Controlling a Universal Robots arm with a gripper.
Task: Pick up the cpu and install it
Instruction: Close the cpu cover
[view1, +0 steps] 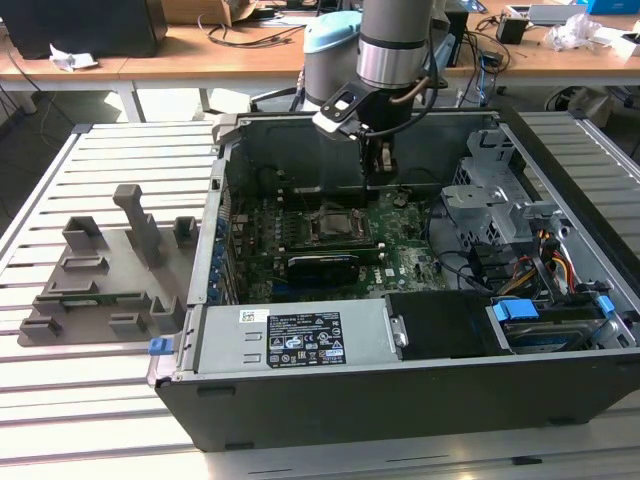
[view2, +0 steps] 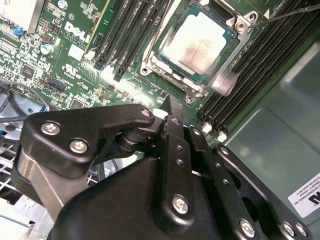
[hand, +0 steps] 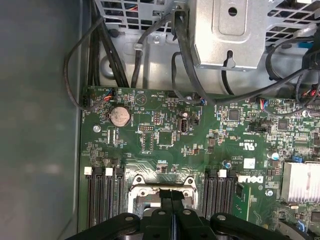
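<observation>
Lying flat in the socket (view2: 150, 65), cpu (view2: 200, 42) faces up; gripper (hand: 172, 195) closed.

Robotics lab: opened computer case (view1: 400, 410) on slatted table (view1: 110, 160), cable-strewn desks (view1: 200, 55) behind.

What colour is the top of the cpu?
The cpu top is silver-grey, best in the second wrist view.

The silver-topped cpu (view2: 200, 42) lies flat in its socket (view2: 150, 60).
</observation>
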